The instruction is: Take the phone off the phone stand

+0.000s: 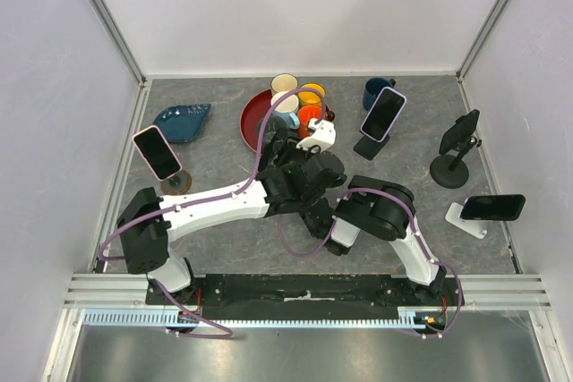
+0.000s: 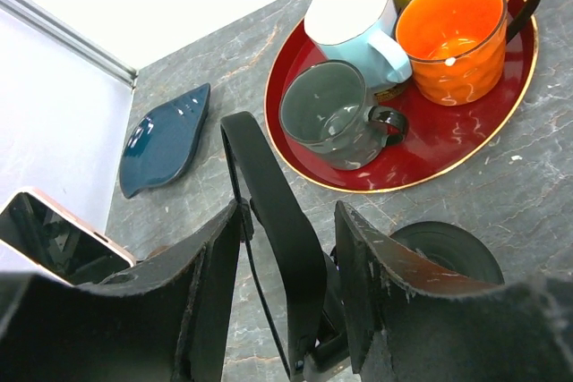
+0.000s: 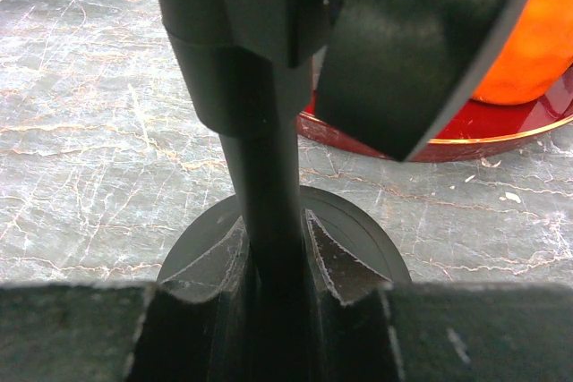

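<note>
Up top, the left arm and right arm met mid-table, just in front of the red tray. Their wrists covered the work completely, so nothing of the target showed from there.

Over to the left wrist camera, and there it was: the phone, a dark slab upright on its mount, edge toward the lens, between the jaws of the left gripper. They stood half-wide, pads at or almost at its front and back faces; a real pinch I couldn't confirm. Those faces looked the right hold. It's a rigid body with slick faces, likely breakable if dropped, and the mount might resist.

On the right wrist camera, the right gripper was clamped narrow on the post of the phone stand, above its round base, bracing it. The head joint was cut off at the top, so how the phone attached was unclear.
</note>
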